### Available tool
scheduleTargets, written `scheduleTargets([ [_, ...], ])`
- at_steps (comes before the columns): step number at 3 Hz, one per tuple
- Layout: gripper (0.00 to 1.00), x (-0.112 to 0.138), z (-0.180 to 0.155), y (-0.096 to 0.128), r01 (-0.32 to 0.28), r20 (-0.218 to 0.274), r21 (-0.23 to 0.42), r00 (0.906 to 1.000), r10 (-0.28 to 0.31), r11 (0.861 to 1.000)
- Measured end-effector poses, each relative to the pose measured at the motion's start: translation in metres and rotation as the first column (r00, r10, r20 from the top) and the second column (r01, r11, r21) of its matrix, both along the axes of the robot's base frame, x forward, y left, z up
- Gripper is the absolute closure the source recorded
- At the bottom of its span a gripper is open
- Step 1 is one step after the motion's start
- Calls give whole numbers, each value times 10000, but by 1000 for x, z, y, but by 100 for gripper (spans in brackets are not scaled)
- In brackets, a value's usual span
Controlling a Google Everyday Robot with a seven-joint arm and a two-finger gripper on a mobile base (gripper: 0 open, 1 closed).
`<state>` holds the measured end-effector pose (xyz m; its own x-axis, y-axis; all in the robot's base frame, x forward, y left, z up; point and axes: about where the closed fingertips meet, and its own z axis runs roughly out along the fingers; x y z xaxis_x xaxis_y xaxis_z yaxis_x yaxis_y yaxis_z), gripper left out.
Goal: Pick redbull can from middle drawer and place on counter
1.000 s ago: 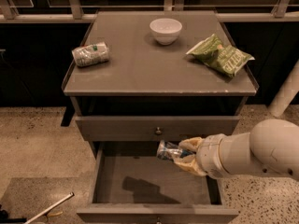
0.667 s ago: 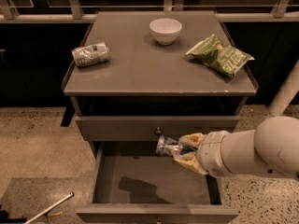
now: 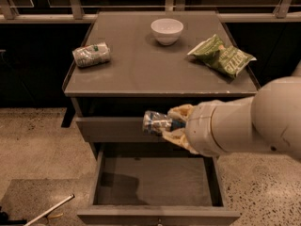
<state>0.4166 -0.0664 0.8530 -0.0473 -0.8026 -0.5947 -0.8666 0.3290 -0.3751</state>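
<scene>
Rising out of the shallow grey middle drawer, the slim blue-and-silver redbull can, clamped in the cream gripper, now nears grey-brown counter height.

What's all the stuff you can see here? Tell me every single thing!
redbull can: one, blue and silver, held sideways above the open drawer.
middle drawer: one, grey, pulled open below the can.
counter: one, grey-brown, top of the cabinet.
bowl: one, white, back of the counter.
chip bag: one, green, counter's right side.
white-and-green can: one, lying on its side, counter's left.
closed drawer front: one, grey, under the counter.
gripper: one, yellowish fingers, shut on the redbull can.
arm: one, white, reaching in from the right.
</scene>
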Motion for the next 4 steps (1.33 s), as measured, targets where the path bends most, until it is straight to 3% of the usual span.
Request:
scheduleTargets([
  [1, 100, 21, 40, 24, -624, 816, -227, 9946, 641, 9978],
  [2, 100, 52, 66, 44, -1201, 1480, -134, 9816, 1207, 9927],
  [4, 100, 51, 66, 44, -1127, 1556, -85, 9814, 1126, 9936],
])
